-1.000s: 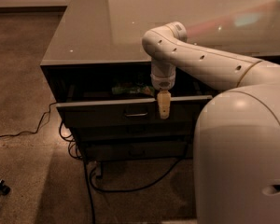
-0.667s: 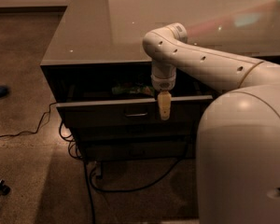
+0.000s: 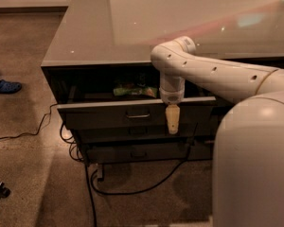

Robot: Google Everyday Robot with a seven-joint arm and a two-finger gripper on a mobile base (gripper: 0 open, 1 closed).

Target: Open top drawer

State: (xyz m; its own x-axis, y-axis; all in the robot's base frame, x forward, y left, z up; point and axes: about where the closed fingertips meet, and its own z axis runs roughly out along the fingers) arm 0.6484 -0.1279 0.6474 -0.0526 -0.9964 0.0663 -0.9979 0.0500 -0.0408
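Observation:
The top drawer [image 3: 109, 115] is a wide dark grey drawer under the counter's edge, pulled partway out, with a small loop handle [image 3: 137, 113] in the middle of its front. A green packet [image 3: 132, 91] lies inside it. My gripper [image 3: 172, 120] hangs down from the white arm in front of the drawer's front, just right of the handle and apart from it. Its cream fingers point down over the drawer face.
Two slimmer grey drawers [image 3: 132, 150] sit shut below. The glossy grey counter [image 3: 146, 27] spans above. Black cables [image 3: 92, 183] trail on the brown floor under the cabinet. A blue shoe [image 3: 4, 85] shows at the left edge. My white base [image 3: 255, 169] fills the right.
A blue shoe has come into view at the left edge. The arm and gripper have moved down and a little to the right by the drawer front.

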